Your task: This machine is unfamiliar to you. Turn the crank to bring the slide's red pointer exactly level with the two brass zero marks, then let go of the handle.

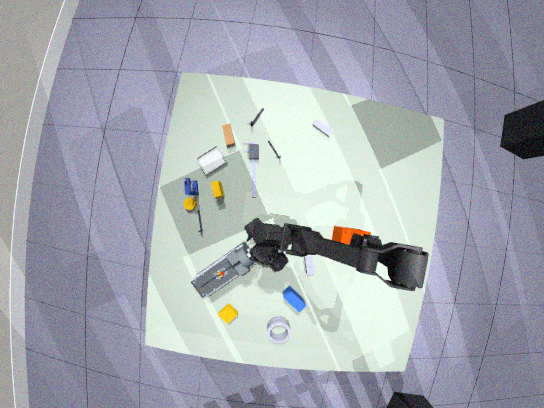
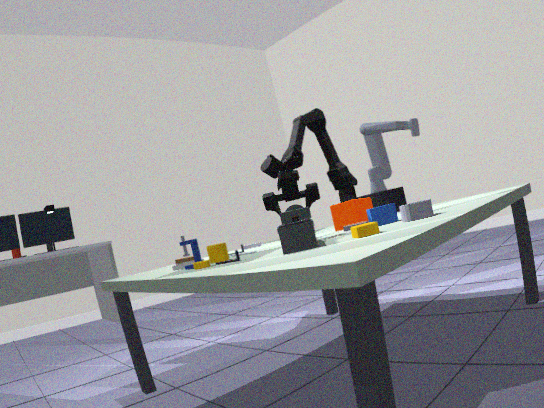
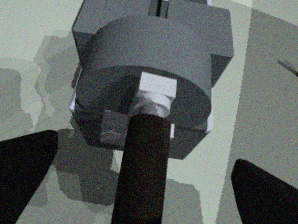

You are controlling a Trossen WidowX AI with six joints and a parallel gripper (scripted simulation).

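Handle [image 3: 142,175] between parted fingers [image 1: 270,256] [image 2: 270,202]

Top: reaching with gripper [image 1: 257,244] [image 2: 291,200] [image 3: 147,155] over one end of the crank machine [image 1: 210,287] [image 2: 298,237] [image 3: 105,22], short of red pointer [image 1: 221,274].

Exterior: aimed downward, presumably for wrist room.

Wrist: spread wide, holding nothing; probably straddling for an even clamp before turning.

The top view looks down from high above the whole tabletop [image 1: 390,200] [image 2: 230,280]. The exterior view looks across it from beyond one corner, sharing the arm [image 1: 320,245] [image 2: 327,145]. The wrist view peers closely between the jaws at the grey machine [image 1: 212,280] [image 2: 298,237] [image 3: 150,45].
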